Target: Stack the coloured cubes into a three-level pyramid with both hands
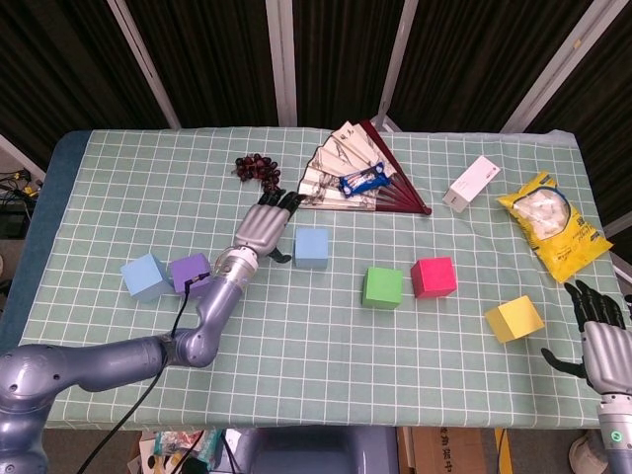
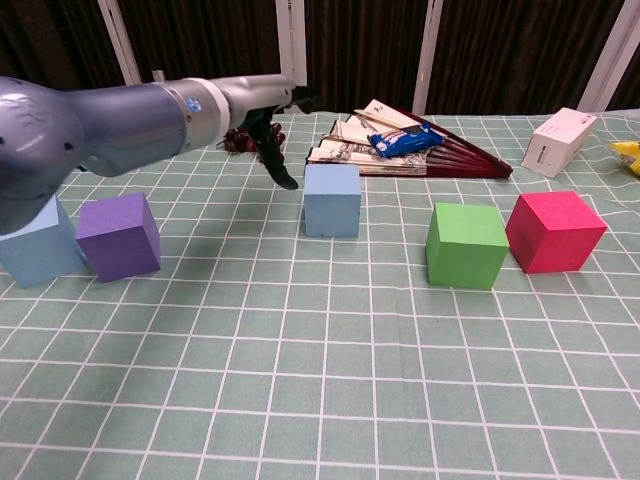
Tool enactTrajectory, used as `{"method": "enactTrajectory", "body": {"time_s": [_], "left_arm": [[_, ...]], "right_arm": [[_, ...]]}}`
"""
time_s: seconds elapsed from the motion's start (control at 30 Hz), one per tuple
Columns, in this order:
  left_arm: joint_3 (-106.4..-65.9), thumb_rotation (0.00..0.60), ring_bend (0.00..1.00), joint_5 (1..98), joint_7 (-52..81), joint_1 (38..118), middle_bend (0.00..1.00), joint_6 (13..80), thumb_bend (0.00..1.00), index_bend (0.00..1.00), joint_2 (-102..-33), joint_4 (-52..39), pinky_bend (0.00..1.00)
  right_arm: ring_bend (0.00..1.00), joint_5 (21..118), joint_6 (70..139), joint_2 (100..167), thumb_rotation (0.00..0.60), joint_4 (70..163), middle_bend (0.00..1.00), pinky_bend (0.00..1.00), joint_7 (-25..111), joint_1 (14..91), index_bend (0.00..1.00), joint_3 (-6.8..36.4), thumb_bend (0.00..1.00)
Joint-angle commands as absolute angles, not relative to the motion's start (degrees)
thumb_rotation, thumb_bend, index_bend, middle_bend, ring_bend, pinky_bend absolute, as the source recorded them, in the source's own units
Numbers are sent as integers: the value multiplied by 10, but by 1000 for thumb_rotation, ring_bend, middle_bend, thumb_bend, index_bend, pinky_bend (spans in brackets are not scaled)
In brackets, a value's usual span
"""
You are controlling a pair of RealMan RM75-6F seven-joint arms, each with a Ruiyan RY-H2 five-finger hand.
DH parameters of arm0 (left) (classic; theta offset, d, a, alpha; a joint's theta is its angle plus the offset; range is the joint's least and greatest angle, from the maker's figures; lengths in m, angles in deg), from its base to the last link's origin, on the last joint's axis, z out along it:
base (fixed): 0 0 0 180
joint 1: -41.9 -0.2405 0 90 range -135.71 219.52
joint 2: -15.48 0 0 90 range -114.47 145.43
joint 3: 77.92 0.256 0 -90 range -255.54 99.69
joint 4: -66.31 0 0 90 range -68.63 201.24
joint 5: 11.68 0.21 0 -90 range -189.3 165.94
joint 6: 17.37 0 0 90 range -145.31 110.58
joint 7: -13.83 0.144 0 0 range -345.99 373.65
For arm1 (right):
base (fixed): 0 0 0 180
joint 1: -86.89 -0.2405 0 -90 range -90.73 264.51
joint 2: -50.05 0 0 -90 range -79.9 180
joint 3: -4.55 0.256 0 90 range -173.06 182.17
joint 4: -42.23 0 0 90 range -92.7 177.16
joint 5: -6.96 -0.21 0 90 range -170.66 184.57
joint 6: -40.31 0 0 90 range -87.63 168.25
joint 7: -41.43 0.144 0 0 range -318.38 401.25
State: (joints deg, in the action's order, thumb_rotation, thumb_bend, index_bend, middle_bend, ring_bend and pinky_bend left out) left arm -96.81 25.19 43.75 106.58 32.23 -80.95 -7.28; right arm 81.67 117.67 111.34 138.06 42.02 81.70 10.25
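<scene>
Left hand (image 1: 264,226): empty, fingers spread loosely, held left of centre in the head view, just beside the pale blue cube (image 1: 311,248) and not touching it. Right hand (image 1: 599,331): empty, fingers apart, at the lower right edge of the frame, near the yellow cube (image 1: 514,319) but clear of it.

Cube positions on the desk (image 1: 326,346): green cube (image 1: 383,287) and red cube (image 1: 434,276) side by side right of centre, a narrow gap between them; purple cube (image 1: 191,275) and a second light blue cube (image 1: 146,276) close together at the left. Six cubes counted, every one resting directly on the cloth.

Assessment: no cube is stacked and no base row of three is formed. The pyramid appears unstarted; all three levels remain to be built.
</scene>
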Motion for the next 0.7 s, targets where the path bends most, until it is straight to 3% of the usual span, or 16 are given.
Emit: {"method": "enactTrajectory", "body": {"time_s": [0.03, 0.37, 0.7], "left_arm": [[-959, 600, 24, 288, 414, 1017, 43, 379, 182, 0, -751, -148, 19], [-917, 600, 24, 259, 435, 937, 48, 449, 182, 0, -651, -288, 19], [-892, 600, 24, 204, 456, 910, 121, 470, 182, 0, -638, -324, 19]], "right_arm": [[0, 817, 1177, 1113, 600, 1381, 0, 0, 420, 817, 0, 103, 218], [0, 821, 1180, 1115, 600, 1384, 0, 0, 413, 818, 0, 101, 218], [0, 821, 1181, 1116, 600, 1383, 0, 0, 410, 817, 0, 101, 218]]}}
